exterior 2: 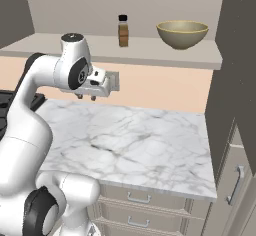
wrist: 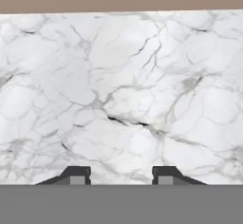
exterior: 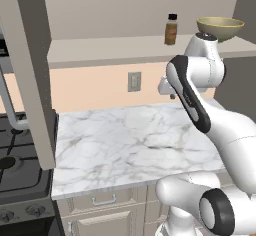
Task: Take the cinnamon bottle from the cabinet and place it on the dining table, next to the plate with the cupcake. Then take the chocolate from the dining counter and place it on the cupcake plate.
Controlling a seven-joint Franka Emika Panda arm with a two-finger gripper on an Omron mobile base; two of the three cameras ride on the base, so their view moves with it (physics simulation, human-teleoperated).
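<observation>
The gripper (exterior 2: 86, 97) hangs over the marble counter (exterior 2: 135, 135), pointing down, jaws open and holding nothing. The cinnamon bottle (exterior 2: 123, 31) stands upright on the cabinet (exterior 2: 150, 50) shelf, above the hand and further back, with a bowl (exterior 2: 182, 33) just beside it. Reaching up, the hand could clip the shelf's front edge, or topple the slim bottle if the jaws aren't kept open.

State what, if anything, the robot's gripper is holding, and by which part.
Nothing is held. The gripper points down over the bare marble counter with nothing between its fingertips; the cinnamon bottle stands untouched on the cabinet shelf.
</observation>
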